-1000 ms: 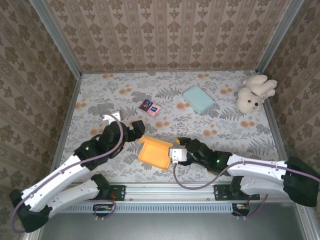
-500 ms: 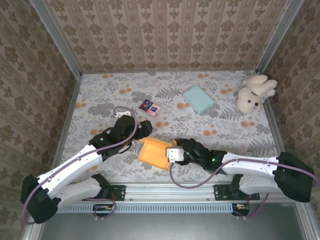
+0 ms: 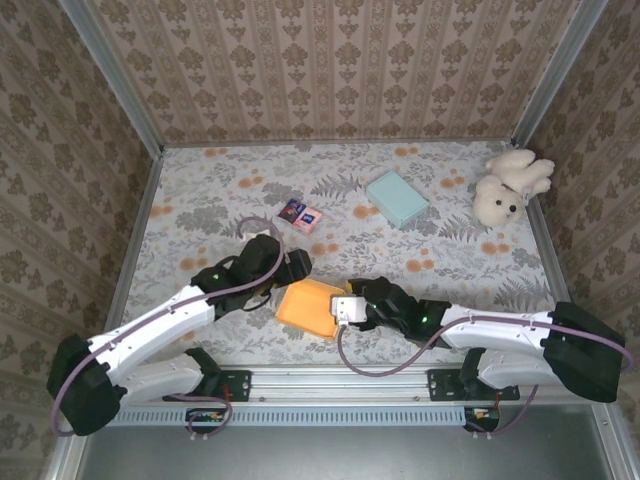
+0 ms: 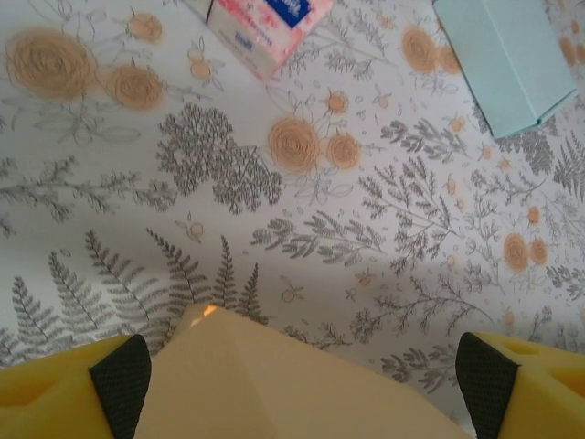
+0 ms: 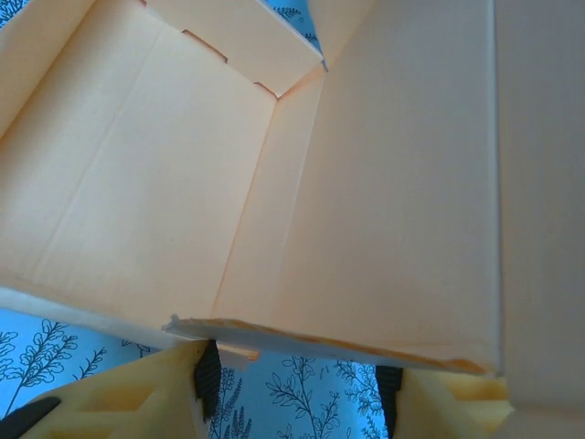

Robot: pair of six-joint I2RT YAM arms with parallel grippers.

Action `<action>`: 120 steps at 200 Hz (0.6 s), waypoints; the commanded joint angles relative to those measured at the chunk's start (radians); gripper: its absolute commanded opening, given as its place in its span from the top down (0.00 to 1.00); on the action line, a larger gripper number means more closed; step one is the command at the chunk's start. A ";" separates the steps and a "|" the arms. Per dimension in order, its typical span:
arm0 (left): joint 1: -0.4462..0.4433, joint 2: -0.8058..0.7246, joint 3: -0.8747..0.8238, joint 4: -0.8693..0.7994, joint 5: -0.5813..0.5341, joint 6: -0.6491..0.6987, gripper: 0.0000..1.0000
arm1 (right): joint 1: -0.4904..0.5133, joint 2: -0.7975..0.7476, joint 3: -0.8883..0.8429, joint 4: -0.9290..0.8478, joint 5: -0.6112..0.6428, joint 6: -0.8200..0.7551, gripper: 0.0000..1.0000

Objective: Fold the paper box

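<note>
Paper box (image 3: 310,305) by near edge of tabletop (image 3: 200,190): left gripper (image 3: 293,266) wide at far corner, right gripper (image 3: 343,309) astride right wall, grip unclear

I see a teal box (image 3: 396,197) at the back, small pink-and-blue packets (image 3: 301,215) to its left, white plush toy (image 3: 508,186) far right — all on the floral cloth (image 3: 200,190).

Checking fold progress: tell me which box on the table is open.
The orange paper box, the nearest one: its hollow inside shows. The light blue box farther back is closed.
</note>
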 commanded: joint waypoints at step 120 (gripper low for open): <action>-0.169 0.095 -0.013 0.136 -0.061 -0.194 0.24 | 0.025 0.082 0.062 0.027 -0.016 0.027 0.68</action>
